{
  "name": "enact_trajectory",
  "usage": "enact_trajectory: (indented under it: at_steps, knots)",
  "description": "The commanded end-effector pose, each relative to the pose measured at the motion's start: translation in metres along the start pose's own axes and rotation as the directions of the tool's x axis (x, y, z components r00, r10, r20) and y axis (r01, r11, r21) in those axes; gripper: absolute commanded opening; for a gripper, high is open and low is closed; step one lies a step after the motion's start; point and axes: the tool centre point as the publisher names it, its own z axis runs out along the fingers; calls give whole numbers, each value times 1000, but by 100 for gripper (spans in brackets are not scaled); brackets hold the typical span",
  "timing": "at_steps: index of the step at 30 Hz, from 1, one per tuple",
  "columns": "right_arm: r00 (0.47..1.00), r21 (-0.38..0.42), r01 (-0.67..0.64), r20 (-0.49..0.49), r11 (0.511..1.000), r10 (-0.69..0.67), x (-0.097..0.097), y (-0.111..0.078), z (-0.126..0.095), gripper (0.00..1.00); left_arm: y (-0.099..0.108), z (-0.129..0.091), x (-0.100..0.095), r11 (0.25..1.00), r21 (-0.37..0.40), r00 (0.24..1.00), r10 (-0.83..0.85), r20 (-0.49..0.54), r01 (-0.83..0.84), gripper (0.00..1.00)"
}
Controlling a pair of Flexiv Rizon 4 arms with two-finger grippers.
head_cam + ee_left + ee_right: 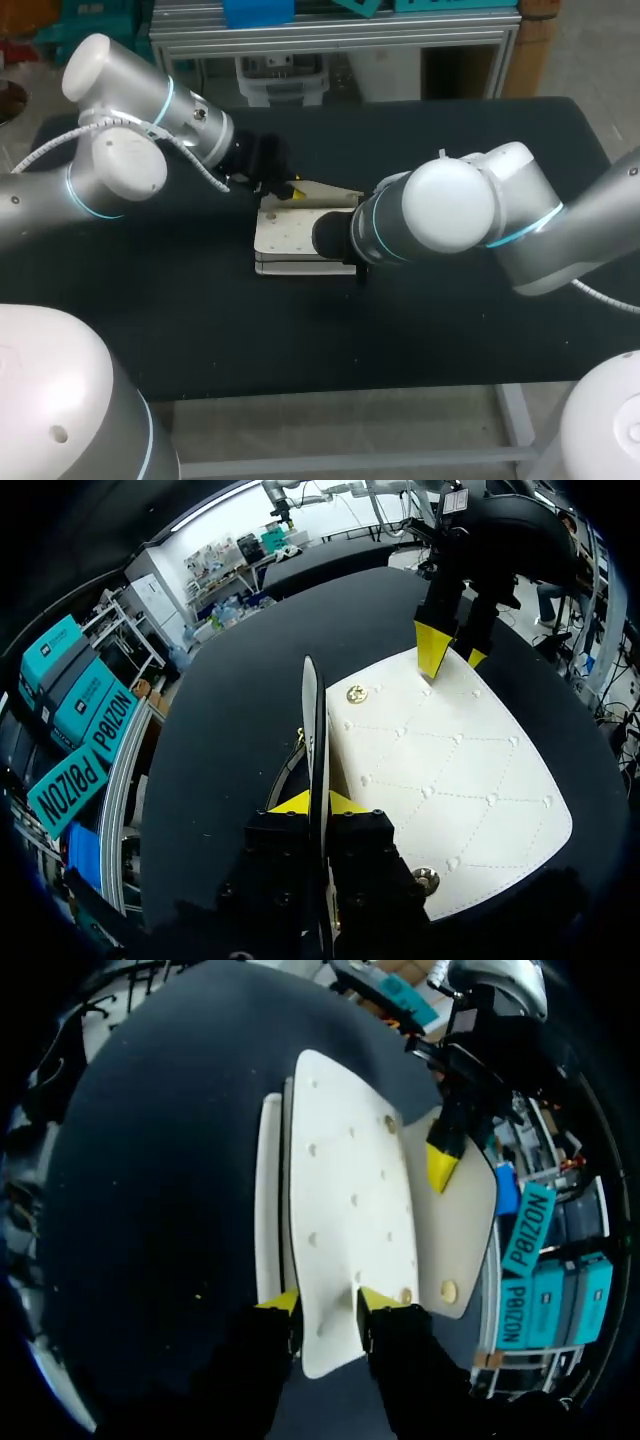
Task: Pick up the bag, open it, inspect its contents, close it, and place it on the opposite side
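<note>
1. The white quilted bag lies near the middle of the black counter, with its flap lifted away from the body along the far edge
2. The left hand comes in from the left and pinches the thin edge of the flap between its yellow tips
3. The right hand reaches in from the right and is clamped on the right end of the bag's quilted front panel, one finger on each side
4. Round metal studs sit at the panel's corners
5. The two hands hold opposite ends of the bag, close together but not touching
</note>
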Motion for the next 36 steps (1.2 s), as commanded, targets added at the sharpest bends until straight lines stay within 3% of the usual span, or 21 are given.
enact_trajectory:
  at_steps: [1,7,17,18,19,20,22,24,25,36]
  knots:
    - [1000,-6,-6,15,1000,6,-1,-1,-24,100,-4,-13,4,1000,8,999,-13,31,13,0]
    - [999,-42,1,34,999,0,-4,6,-59,100,-14,-32,-3,998,27,995,-55,80,53,0]
    - [996,-30,-16,85,999,19,-14,12,-92,100,-36,-60,-6,995,52,988,-90,128,84,0]
    - [996,-32,-22,87,999,25,-15,12,-94,92,-38,-62,-6,995,48,986,-93,137,87,0]
    - [996,-32,-22,87,999,25,-15,12,-94,92,-38,-62,-6,995,48,986,-93,137,87,0]
    - [995,-31,-31,96,999,34,-18,13,-97,36,-44,-69,-6,995,47,985,-97,144,91,0]
    - [994,-39,-39,99,998,42,-20,13,-99,0,-48,-74,-5,995,46,984,-99,147,93,0]
    - [994,-46,-37,104,998,41,-21,14,-101,0,-52,-79,-5,994,41,983,-109,148,104,0]
    - [994,-51,-37,105,998,42,-22,15,-103,0,-55,-81,-5,995,1,982,-94,163,95,0]
    - [988,-67,-36,146,997,46,-31,23,-110,0,-55,-81,-5,995,1,982,-94,163,95,0]
